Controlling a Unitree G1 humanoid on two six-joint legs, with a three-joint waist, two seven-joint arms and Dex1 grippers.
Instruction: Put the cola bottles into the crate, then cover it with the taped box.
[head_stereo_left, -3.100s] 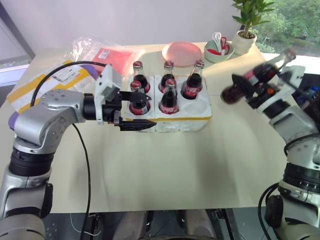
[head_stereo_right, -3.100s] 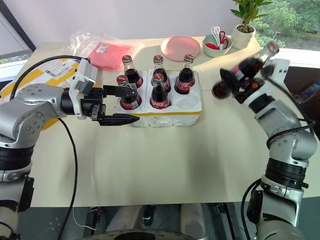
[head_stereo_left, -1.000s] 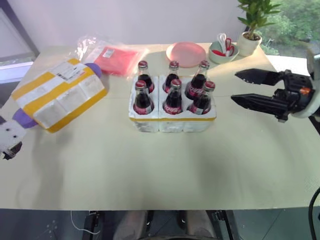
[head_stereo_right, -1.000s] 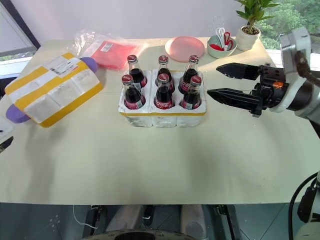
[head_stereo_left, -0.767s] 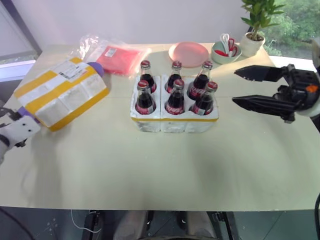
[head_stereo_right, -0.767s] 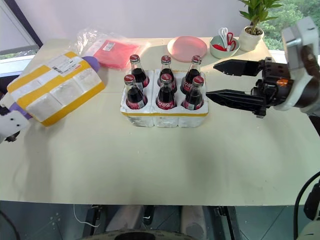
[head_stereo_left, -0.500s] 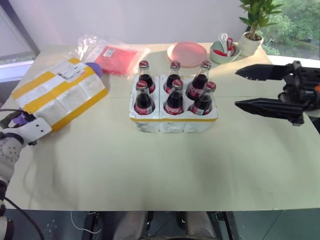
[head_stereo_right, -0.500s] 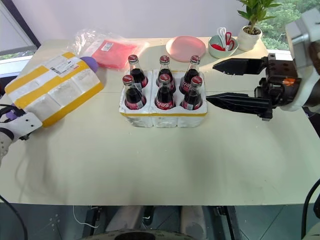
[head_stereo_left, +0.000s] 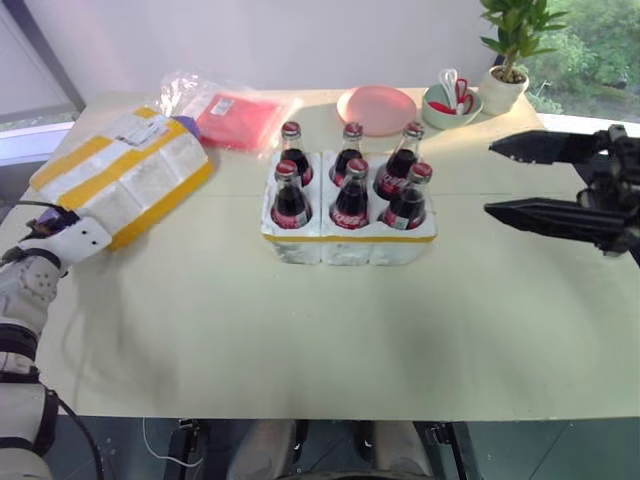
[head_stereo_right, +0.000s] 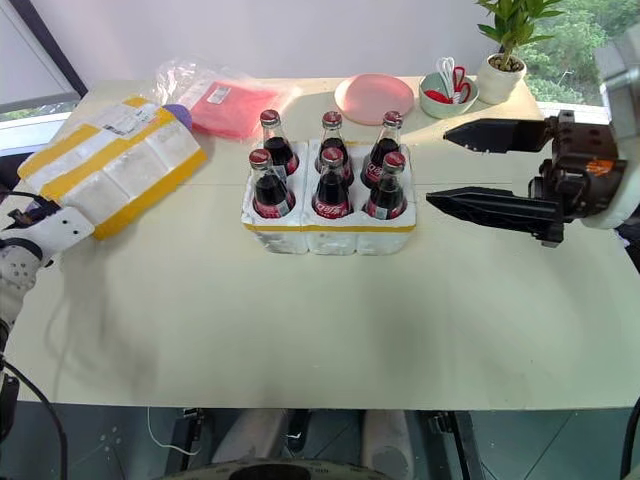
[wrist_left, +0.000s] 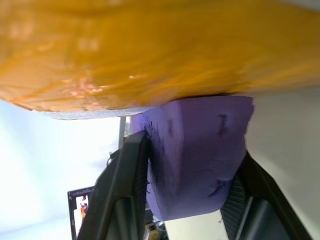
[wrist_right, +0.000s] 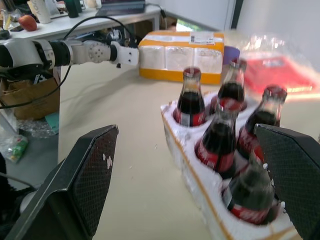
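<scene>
Six cola bottles (head_stereo_left: 348, 182), dark with red caps and red-and-white labels, stand upright in two rows in the crate (head_stereo_left: 349, 239), a low white foam block with a thin yellow band, at the middle of the tabletop (head_stereo_left: 300, 330). The taped box (head_stereo_left: 122, 175), white foam under wide yellow bands with a shipping label, lies tilted at the left edge on a purple block (wrist_left: 197, 155).

In the left wrist view, the left gripper (wrist_left: 192, 200) has its fingers clamped on that purple block under the box. The right gripper (head_stereo_right: 470, 165) hangs near the right edge, fingers wide apart and empty, just beside the crate.

The purple block is mostly hidden beneath the box.
</scene>
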